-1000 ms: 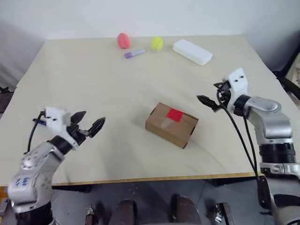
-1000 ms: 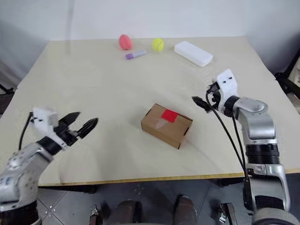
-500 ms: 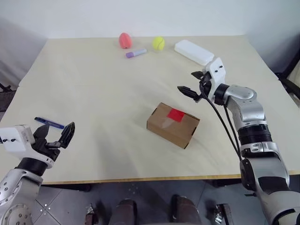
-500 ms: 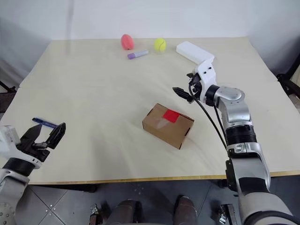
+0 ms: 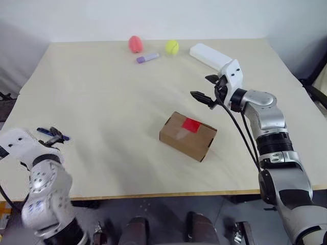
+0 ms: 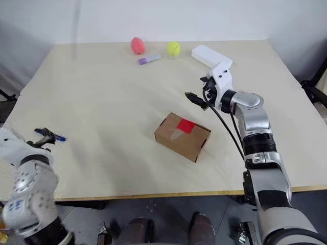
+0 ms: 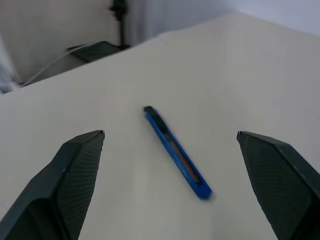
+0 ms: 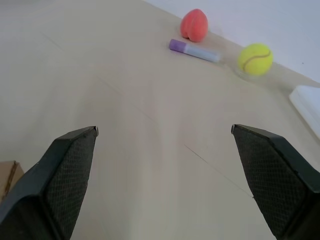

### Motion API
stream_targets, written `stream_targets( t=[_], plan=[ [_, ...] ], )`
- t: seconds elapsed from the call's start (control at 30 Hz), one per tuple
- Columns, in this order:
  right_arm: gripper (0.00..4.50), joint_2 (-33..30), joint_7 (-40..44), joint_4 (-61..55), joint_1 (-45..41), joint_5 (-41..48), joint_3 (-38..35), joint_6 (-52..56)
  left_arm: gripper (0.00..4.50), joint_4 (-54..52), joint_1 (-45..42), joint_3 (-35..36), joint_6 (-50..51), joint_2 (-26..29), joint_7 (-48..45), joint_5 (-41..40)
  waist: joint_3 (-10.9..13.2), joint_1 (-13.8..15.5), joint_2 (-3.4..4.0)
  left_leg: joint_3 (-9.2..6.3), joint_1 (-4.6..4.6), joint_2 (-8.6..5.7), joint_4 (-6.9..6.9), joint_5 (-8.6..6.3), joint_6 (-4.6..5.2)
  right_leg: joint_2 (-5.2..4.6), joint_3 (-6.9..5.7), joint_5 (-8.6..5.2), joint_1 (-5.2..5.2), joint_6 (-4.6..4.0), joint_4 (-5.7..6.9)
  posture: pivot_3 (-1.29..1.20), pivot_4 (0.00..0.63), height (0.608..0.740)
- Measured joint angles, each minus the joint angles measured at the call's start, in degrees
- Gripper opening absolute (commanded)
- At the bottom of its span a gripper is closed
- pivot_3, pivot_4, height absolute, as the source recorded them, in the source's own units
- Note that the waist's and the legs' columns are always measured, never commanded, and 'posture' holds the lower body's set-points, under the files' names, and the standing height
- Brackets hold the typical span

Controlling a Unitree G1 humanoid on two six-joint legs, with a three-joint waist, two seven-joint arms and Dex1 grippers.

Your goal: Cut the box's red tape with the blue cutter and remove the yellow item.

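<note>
Presently both pairs of jaws stand wide apart and hold nothing. Ahead of the left gripper (image 7: 170,145), between the lines of its two fingers but not touching either, the blue cutter (image 7: 177,152) lies flat on the table (image 5: 102,87), close to the table's left edge. Bare tabletop lies all around it.

Out from the right gripper (image 5: 204,89), which hangs above the table, the wrist view looks over open board to the far edge: a pink egg-shaped object (image 8: 194,25), a purple tube (image 8: 195,50) just beside it, a tennis ball (image 8: 255,58) near that, and the corner of a white case (image 8: 307,100) off to one side.

Nearer the robot than the right gripper and a little to its left sits the box (image 5: 187,136), its flaps down and the red tape (image 5: 191,124) still whole across the top seam; what is inside cannot be seen. Clear tabletop surrounds the box on every side, widest towards the left gripper.
</note>
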Motion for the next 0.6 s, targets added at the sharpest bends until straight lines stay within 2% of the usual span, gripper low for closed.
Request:
stream_targets(
  t=[0.13,0.27,0.6],
  plan=[
    [4.47,0.1,0.0,0.0,0.1,0.0,0.0,0.1,4.50,6.4,-3.2,-1.4,2.4,0.6,0.6,2.4,0.0,0.0,0.00,0.01,-0.01,0.01,-0.03,-0.01,-0.02,0.01,0.00,0.00,-0.03,0.00,-0.01,0.00,0.150,0.740],
    [4.47,0.8,0.1,-1.5,0.4,0.1,0.0,0.6,4.50,12.7,-9.3,0.3,2.8,-2.0,2.8,2.5,0.0,0.0,-0.03,0.01,-0.03,0.02,-0.01,-0.01,-0.02,0.02,0.00,0.00,-0.03,0.01,-0.03,0.00,0.150,0.740],
    [4.47,-0.3,4.7,-8.3,3.4,1.9,0.0,5.3,4.50,23.5,-17.3,3.6,1.0,-2.4,7.5,3.6,0.0,-0.1,-0.05,0.01,-0.01,0.06,-0.06,-0.04,-0.06,0.08,-0.01,0.01,-0.05,0.02,-0.04,0.00,0.150,0.740]
  ],
)
